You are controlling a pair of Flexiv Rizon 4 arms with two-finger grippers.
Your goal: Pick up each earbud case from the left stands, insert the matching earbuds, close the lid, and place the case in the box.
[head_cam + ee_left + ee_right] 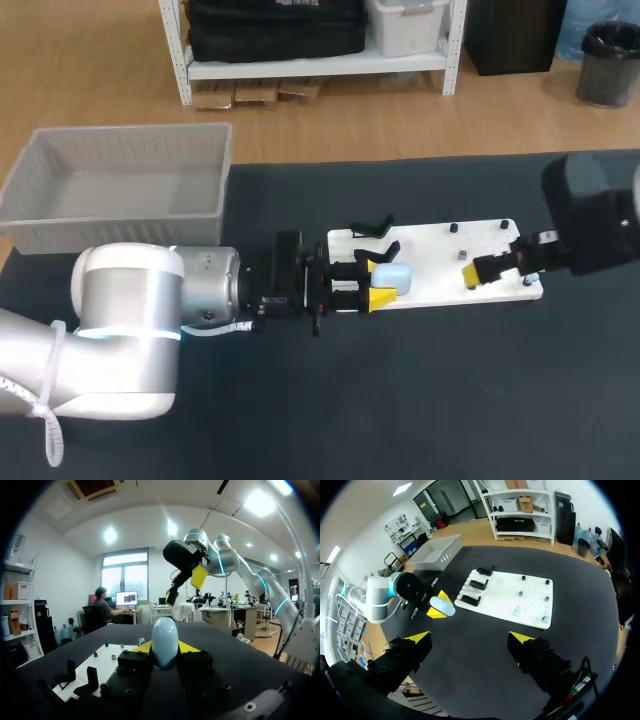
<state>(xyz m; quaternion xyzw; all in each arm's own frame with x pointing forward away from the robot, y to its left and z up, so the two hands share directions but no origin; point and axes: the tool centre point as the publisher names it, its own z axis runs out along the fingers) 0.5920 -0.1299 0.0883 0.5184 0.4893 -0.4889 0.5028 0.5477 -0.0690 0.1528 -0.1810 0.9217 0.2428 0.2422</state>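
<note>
Left gripper (378, 282) clamps the blue case (397, 277) at the board's (430, 255) left end. Right gripper (470, 639), spread empty, hangs nearer the earbuds (516, 611).

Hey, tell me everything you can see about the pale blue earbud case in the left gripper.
The earbud case is pale blue, smooth and rounded like an egg, seemingly glossy plastic. No seam or opening shows, so its lid looks shut, though I can't be sure. It sits between the yellow-tipped jaws of the left gripper, which press it from two sides; nothing else touches it. From the right wrist view it hangs over the black table, beside the white board, clear of the black stands.
</note>
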